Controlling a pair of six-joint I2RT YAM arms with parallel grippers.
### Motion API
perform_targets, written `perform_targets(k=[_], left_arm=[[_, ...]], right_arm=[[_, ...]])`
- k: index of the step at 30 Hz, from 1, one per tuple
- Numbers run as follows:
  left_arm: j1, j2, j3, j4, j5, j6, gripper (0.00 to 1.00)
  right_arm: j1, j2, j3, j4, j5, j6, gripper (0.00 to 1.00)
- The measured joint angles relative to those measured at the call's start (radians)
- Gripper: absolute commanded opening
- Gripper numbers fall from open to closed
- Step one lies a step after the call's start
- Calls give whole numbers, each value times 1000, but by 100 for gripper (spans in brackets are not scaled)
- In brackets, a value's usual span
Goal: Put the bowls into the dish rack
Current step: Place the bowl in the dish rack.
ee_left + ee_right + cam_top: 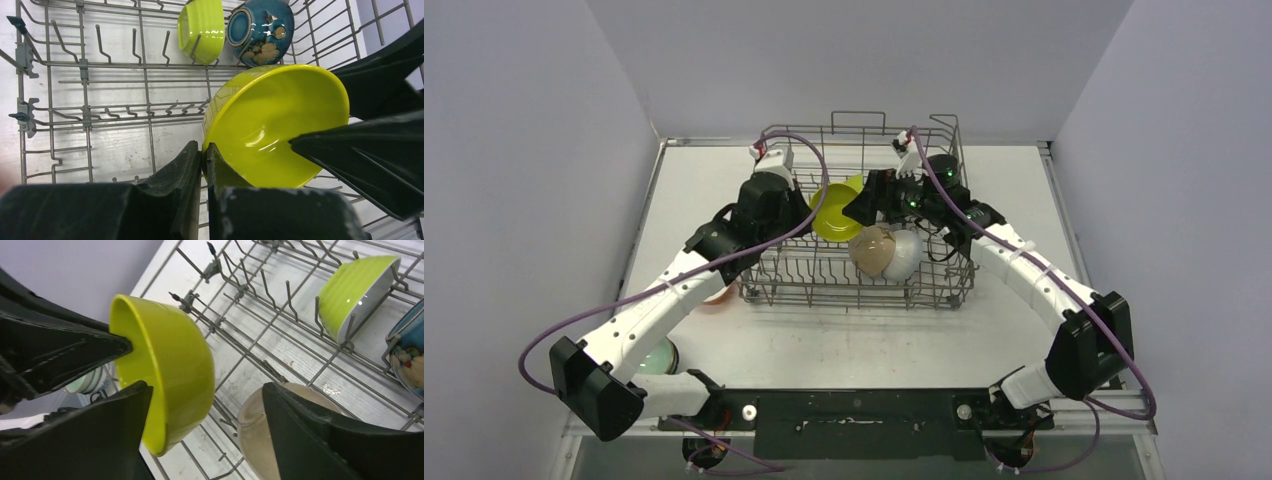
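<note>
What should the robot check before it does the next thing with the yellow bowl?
1. Left gripper shut on the yellow bowl's rim: ok.
2. Right gripper open, one finger on each side of that bowl: ok.
3. Bowl over the dish rack: ok.
4. Bowl clear of the beige bowl: ok.
5. Empty tines left in the rack: ok.

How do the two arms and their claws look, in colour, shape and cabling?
Both the left arm and right arm have white links between bulky black joints, each trailed by a purple cable. The left claw and right claw have black, wedge-shaped fingers.
</note>
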Motion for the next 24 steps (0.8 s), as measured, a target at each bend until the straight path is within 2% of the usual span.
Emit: perform_targets(k=[5, 9, 13, 17, 20, 24], left_arm=[[-5, 0, 0, 6, 1, 0, 0], [-11, -2, -2, 13, 19, 5, 15], [-26, -30, -19, 95, 102, 3, 35], [-10, -72, -77, 174, 125, 11, 57], [15, -86, -117, 215, 164, 8, 69], [76, -103, -175, 288, 290, -28, 83]], right_arm=[[1, 37, 0, -31, 17, -17, 34], [12, 37, 3, -31, 42, -24, 8], [8, 41, 2, -48, 100, -33, 5], [7, 36, 2, -49, 79, -46, 5], [7, 36, 2, -52, 73, -53, 5], [6, 36, 2, -52, 59, -56, 5]])
